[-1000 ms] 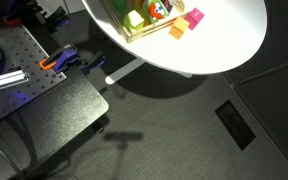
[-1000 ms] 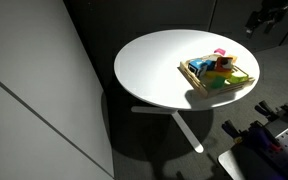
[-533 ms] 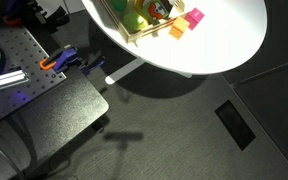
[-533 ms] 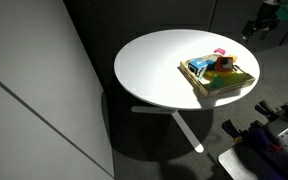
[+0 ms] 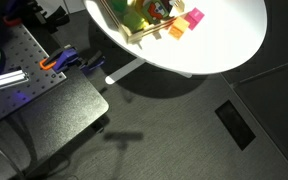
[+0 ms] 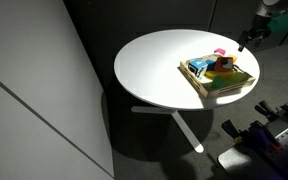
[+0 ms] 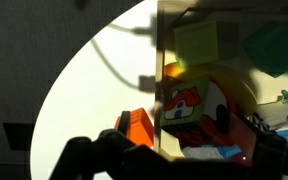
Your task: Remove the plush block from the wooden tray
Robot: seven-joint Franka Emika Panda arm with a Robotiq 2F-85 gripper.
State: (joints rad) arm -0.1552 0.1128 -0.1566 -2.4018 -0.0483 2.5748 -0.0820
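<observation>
The plush block (image 7: 189,105), red-orange with white and blue patches, sits in the wooden tray (image 7: 156,60) among other blocks. It also shows in both exterior views (image 5: 162,10) (image 6: 225,64). The tray (image 6: 196,82) (image 5: 134,38) lies on the white round table. My gripper (image 6: 247,39) hangs above and beyond the tray's far side, touching nothing. In the wrist view its dark fingers (image 7: 179,165) are spread wide at the bottom edge, open and empty, with the plush block between and ahead of them.
An orange block (image 7: 137,125) (image 5: 176,31) and a pink block (image 5: 194,17) (image 6: 220,53) lie on the table just outside the tray. Green, blue and yellow things lie in the tray's other parts. The white tabletop (image 6: 154,65) stretches away from the tray.
My arm has come down and toward the tray from the upper right in an exterior view. The blocks and tray have not moved.
</observation>
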